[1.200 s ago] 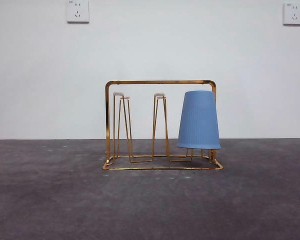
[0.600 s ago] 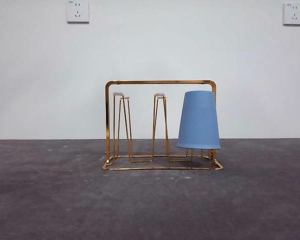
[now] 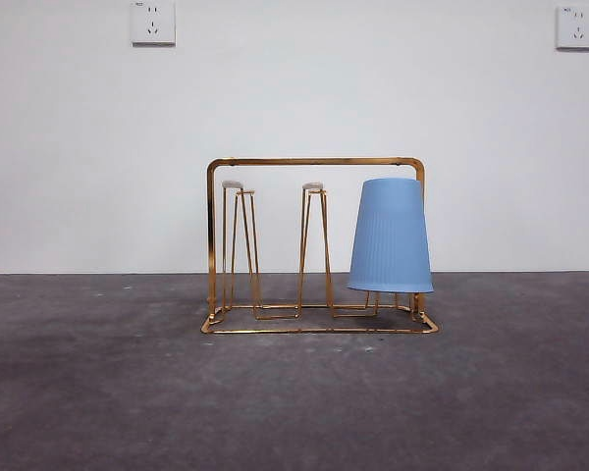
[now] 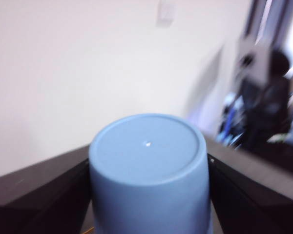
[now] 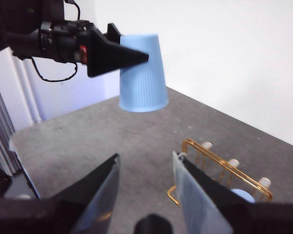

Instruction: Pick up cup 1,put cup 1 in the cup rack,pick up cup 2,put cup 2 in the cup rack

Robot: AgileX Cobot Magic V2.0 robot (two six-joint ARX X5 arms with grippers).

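The gold wire cup rack stands mid-table, and one blue cup sits upside down over its right-hand prongs. A second blue cup hangs upside down in the air, my left gripper shut on its sides. The right wrist view shows that held cup and the left gripper high above the table, off to one side of the rack. The racked cup shows there too. My right gripper hovers open and empty above the table near the rack. Neither arm appears in the front view.
Two bare white-tipped prongs stand at the rack's left and middle. The dark grey table stretches around the rack. A white wall with two sockets is behind.
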